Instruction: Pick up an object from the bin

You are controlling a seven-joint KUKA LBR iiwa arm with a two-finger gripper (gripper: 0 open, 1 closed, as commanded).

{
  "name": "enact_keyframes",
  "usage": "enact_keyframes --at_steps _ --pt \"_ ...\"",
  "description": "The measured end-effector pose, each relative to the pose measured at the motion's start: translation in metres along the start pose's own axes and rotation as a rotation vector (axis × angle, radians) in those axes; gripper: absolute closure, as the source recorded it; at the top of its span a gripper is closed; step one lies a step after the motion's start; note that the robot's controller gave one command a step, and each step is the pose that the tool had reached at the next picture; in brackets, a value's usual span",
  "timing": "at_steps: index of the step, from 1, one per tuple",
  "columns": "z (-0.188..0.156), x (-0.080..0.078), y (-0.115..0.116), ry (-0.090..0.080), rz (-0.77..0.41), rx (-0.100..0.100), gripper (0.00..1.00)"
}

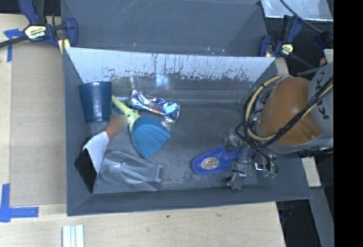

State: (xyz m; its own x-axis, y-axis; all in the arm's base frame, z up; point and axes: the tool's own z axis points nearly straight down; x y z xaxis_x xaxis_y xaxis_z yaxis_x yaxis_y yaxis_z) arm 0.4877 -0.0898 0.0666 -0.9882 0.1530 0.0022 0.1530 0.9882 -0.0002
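Items we cannot fully make out:
- Blue oval piece (207, 163), lower right of the bin (193, 126): right end covered by the gripper (241, 171); its gold emblem is too small for us to read.
- Yellow-green handle (120, 106): lower end lost behind the blue ribbed head (148, 135).
- Clear plastic piece (129, 171): outline unclear to us; it overlaps the white-and-black brush (93, 152).
- Arm: cut off at right beyond the orange cover (286, 111).

Your bin (170, 24), grey metal; on its floor you have: blue cup (95, 101), on its side, left wall; foil wrapper (154, 105), crumpled, just right of the cup; blue brush (150, 135), below the wrapper; clear plastic (130, 171), front left; black-and-white brush (91, 158), front-left corner; blue oval tag (209, 163), front right, apart from the rest
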Motion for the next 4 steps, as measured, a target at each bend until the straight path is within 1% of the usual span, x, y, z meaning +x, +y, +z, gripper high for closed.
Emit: enact_keyframes --at_steps 1,2,3,4 --pt "-0.047 0.001 -0.001 -0.023 -0.103 0.003 0.0" --pt "-0.033 0.011 0.037 -0.004 0.095 -0.001 0.0" --pt "-0.003 0.01 0.03 -0.021 -0.121 0.004 0.0" --pt "-0.003 0.003 0.043 -0.008 0.283 0.0 1.0"
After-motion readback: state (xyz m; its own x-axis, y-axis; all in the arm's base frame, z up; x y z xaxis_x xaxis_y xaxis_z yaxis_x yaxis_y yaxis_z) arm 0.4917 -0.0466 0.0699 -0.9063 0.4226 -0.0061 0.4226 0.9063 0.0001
